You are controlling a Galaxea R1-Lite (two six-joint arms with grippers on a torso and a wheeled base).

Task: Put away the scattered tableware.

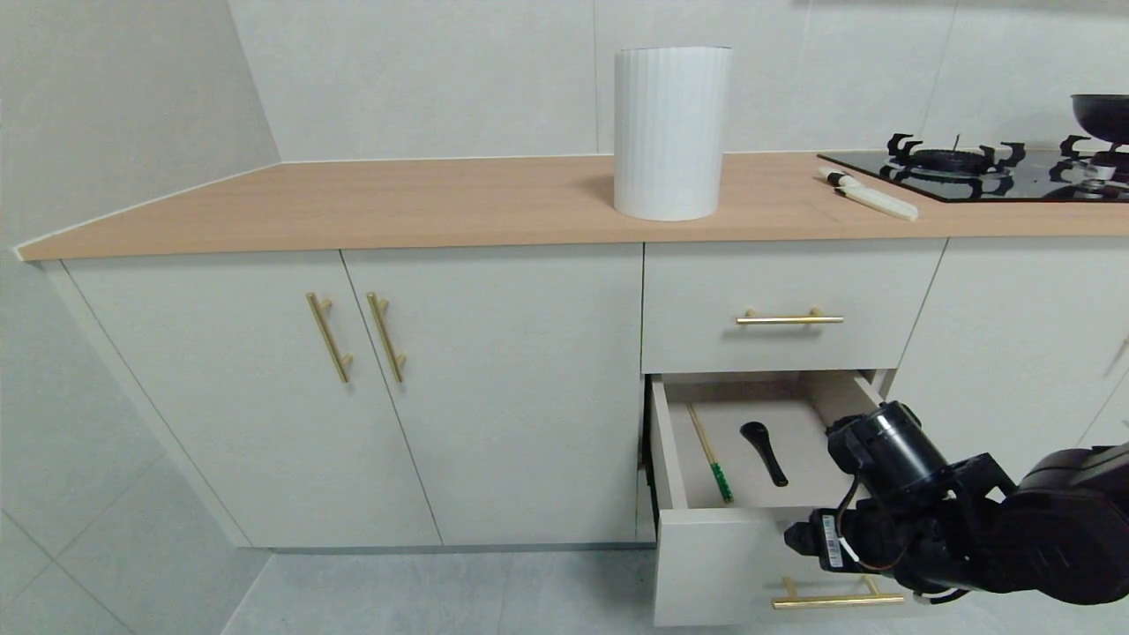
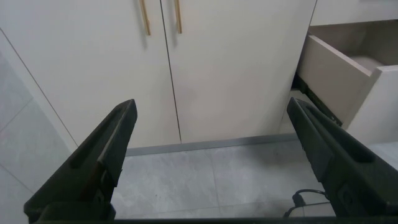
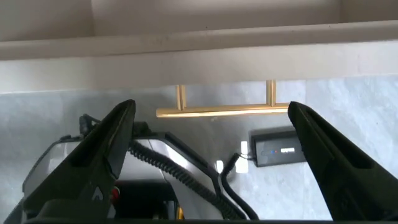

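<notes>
Chopsticks [image 1: 711, 454] and black spoon [image 1: 764, 451] inside open lower drawer [image 1: 668, 450] at 5 o'clock, stowed. Right gripper [image 3: 211, 111] spread wide, empty, facing brass handle [image 1: 838, 601], likely to push shut. Left gripper [image 2: 211, 109] likewise wide, empty.

Matt wood countertop [image 1: 397, 203], brass-look drawer handle [image 1: 838, 601].

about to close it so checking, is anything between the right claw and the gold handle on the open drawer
Nothing visible does. In the right wrist view the gold handle on the open drawer lies straight ahead of the right claw, level with the gap between its open fingers, with nothing seen between them.
</notes>
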